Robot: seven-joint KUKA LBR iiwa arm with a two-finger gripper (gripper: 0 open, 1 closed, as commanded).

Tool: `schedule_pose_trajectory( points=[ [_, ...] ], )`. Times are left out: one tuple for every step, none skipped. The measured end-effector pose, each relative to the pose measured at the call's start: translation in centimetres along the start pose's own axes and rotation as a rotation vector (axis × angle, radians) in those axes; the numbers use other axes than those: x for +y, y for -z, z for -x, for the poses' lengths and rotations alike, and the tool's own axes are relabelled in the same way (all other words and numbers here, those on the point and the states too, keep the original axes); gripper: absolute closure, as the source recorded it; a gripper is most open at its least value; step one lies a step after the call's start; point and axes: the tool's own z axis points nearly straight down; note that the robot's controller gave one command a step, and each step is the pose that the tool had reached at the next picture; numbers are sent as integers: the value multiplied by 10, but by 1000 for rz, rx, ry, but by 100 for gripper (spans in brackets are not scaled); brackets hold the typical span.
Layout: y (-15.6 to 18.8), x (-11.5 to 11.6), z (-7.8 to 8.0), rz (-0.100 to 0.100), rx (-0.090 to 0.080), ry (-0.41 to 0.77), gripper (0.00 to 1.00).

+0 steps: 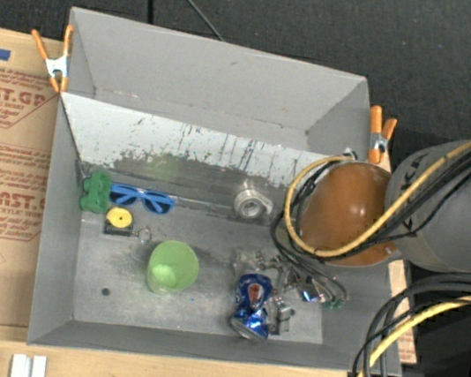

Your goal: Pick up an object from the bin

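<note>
gripper (283, 291): low at the right end of the bin floor, directly at the crushed blue can's upper right edge, metal parts overlapping it in view
gripper state: cannot tell whether released or clenched; clutter of metal and wires hides it
grasp: nothing seen held; contact with can cannot be told
crushed blue can (249, 307): lying on the floor near the front wall, right part of the bin; dented, blue with white and red print; nearest thing to the gripper
orange cover (343, 212): round dome on the wrist, up and right of the can, above the bin's right wall
cables (286, 225): black and yellow loops round the dome, hanging down toward the can
green cup (172, 267): left of the can, apart from it, upright, open end facing the camera
silver metal ring (252, 204): straight up-view from the can, against the back wall
small wire ring (144, 235): left of the can, past the cup
yellow disc (118, 219): further left of the can, beyond the cup
blue sunglasses (144, 200): far up-left of the can, along the back wall
green toy (95, 191): farthest left from the can, touching the sunglasses' left end
bin (209, 80): grey metal, scuffed back wall
</note>
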Motion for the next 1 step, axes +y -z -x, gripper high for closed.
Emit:
schedule_pose_trajectory(
  points=[
    [1,-1,0,-2,-2,-3,100]
  ],
)
